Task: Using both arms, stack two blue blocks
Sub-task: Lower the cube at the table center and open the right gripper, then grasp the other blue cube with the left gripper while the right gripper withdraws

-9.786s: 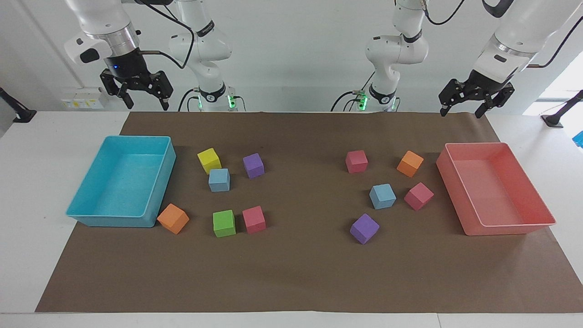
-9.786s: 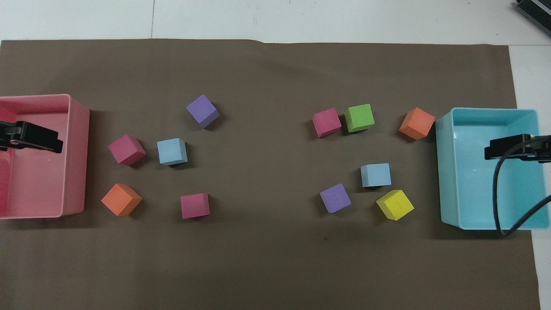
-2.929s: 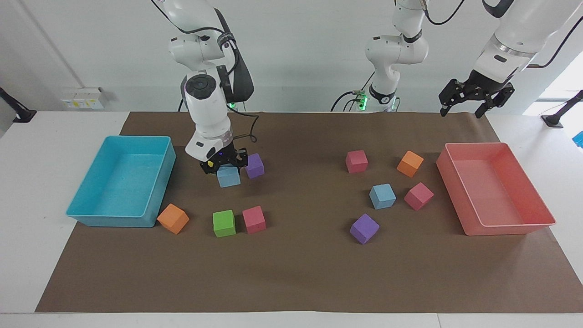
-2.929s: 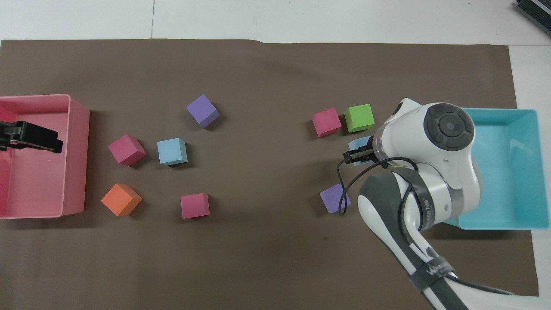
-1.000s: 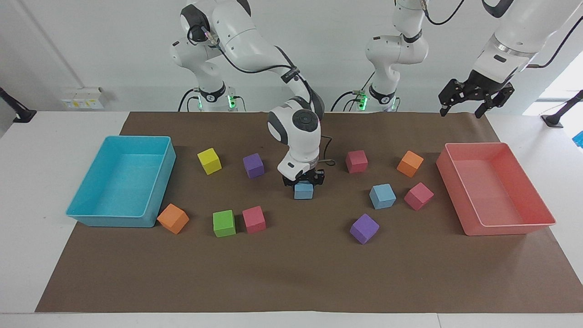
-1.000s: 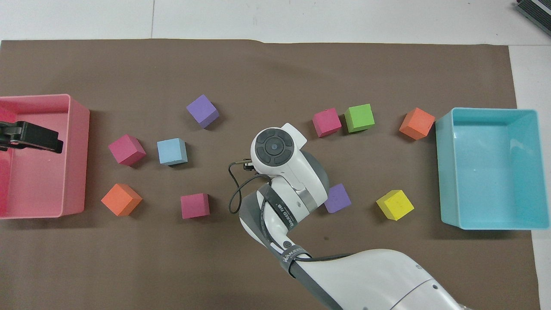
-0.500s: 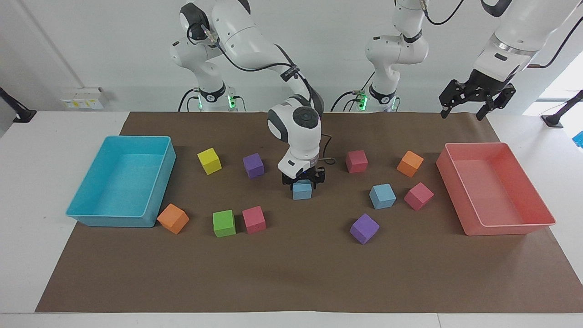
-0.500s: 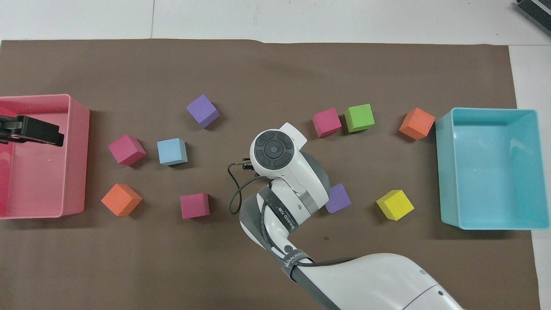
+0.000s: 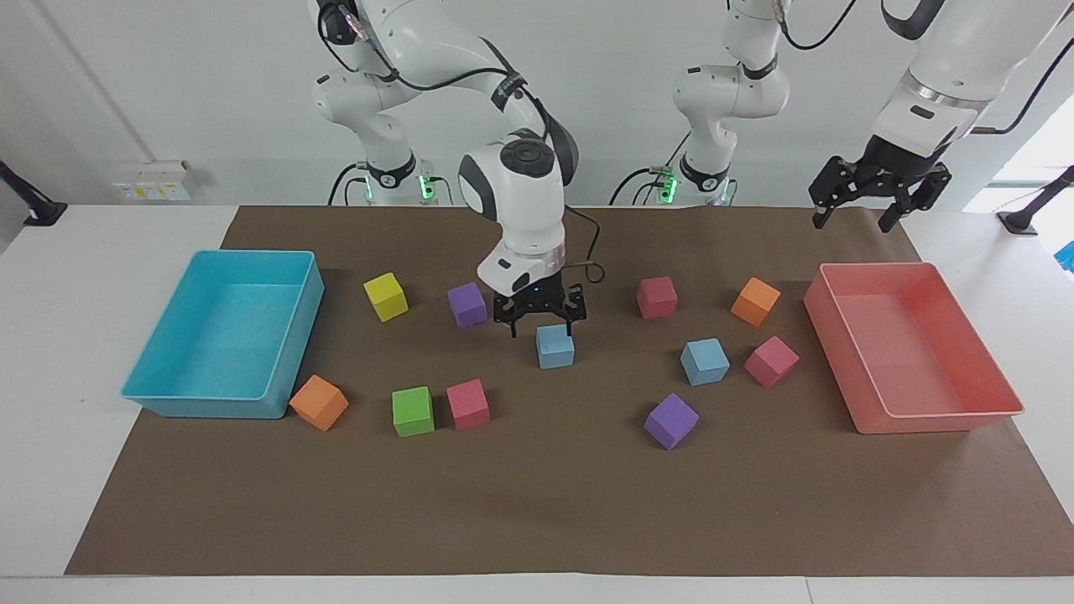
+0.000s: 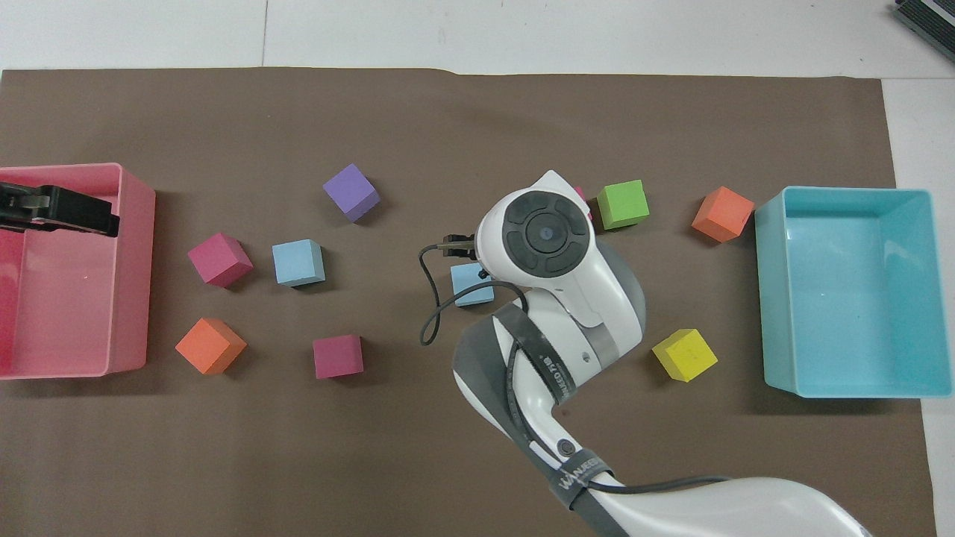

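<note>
Surface: brown paper sheet (image 9: 537, 503) over a white table (image 9: 84, 335), white wall at the robots' end.
Right gripper (image 9: 540, 323): fingers spread and empty, hanging just above the blue block at mid-table, clear of its top face.
Released blue block (image 9: 555, 346): flat on the paper directly under the right gripper, standing alone with bare paper round it; in the overhead view it shows partly from under the arm's wrist (image 10: 471, 284).
Second blue block (image 9: 704, 361): on the paper toward the left arm's end from the right gripper, well apart from the first, just beside a pink cube (image 9: 771, 361).
Left gripper (image 9: 858, 216): fingers spread, empty, up in the air over the pink tray (image 9: 948, 415); this arm is starting to move.
Purple cube (image 9: 467, 304): beside the right gripper, toward the right arm's end.
Second purple cube (image 9: 671, 421): farther from the robots than the second blue block.
Turquoise tray (image 9: 201, 407): at the right arm's end, well away from both grippers.
</note>
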Tool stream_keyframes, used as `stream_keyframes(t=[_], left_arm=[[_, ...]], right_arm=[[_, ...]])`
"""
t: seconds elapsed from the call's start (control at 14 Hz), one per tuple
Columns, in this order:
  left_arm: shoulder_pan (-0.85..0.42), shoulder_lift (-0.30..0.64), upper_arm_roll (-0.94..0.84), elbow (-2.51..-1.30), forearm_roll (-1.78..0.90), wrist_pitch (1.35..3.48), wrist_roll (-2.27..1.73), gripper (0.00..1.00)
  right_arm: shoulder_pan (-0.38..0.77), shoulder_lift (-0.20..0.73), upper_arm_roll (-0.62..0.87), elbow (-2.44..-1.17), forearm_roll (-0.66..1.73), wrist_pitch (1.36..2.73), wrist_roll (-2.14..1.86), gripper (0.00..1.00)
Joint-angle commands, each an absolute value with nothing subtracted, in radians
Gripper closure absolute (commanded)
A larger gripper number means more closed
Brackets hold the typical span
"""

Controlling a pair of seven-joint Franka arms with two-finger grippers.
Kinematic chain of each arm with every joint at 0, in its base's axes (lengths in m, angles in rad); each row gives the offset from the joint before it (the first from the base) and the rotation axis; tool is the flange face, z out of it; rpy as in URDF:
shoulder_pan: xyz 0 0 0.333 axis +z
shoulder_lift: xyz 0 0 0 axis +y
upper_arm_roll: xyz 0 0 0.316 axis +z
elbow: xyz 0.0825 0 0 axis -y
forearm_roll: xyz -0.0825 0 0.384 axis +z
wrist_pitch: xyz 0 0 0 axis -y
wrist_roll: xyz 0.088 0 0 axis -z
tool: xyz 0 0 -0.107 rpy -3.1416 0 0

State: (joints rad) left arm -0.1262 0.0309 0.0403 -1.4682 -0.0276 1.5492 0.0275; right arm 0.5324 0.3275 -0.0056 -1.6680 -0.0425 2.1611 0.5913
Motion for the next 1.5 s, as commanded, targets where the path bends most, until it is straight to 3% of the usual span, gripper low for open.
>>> stream_keyframes(t=[0.0, 0.29, 0.43, 0.79, 1.21, 1.29, 1.43], left_arm=[[-0.135, 0.058, 0.035, -1.477, -0.035, 1.618, -0.011, 0.00], [-0.184, 0.107, 0.035, -1.503, -0.037, 1.686, -0.072, 0.00], [-0.208, 0.104, 0.035, -1.572, -0.038, 1.756, -0.110, 0.00], [-0.255, 0.106, 0.034, -1.754, -0.038, 1.943, -0.213, 0.00], [-0.305, 0.137, 0.034, -1.968, -0.038, 2.181, -0.294, 0.00], [-0.314, 0.138, 0.034, -1.998, -0.038, 2.216, -0.313, 0.00], [-0.324, 0.141, 0.034, -2.055, -0.038, 2.285, -0.328, 0.00]], right_arm=[[0.480, 0.220, 0.011, -1.698, -0.069, 2.077, 0.552, 0.00], [0.411, 0.140, 0.012, -1.695, -0.051, 1.961, 0.436, 0.00], [0.362, 0.130, 0.014, -1.697, 0.032, 1.924, 0.343, 0.00], [0.243, 0.167, 0.012, -1.709, 0.372, 1.933, -0.012, 0.00], [0.210, 0.242, 0.012, -1.756, 0.597, 1.994, -0.235, 0.00], [0.213, 0.253, 0.012, -1.766, 0.626, 2.006, -0.238, 0.06], [0.225, 0.278, 0.012, -1.788, 0.681, 2.043, -0.259, 0.38]])
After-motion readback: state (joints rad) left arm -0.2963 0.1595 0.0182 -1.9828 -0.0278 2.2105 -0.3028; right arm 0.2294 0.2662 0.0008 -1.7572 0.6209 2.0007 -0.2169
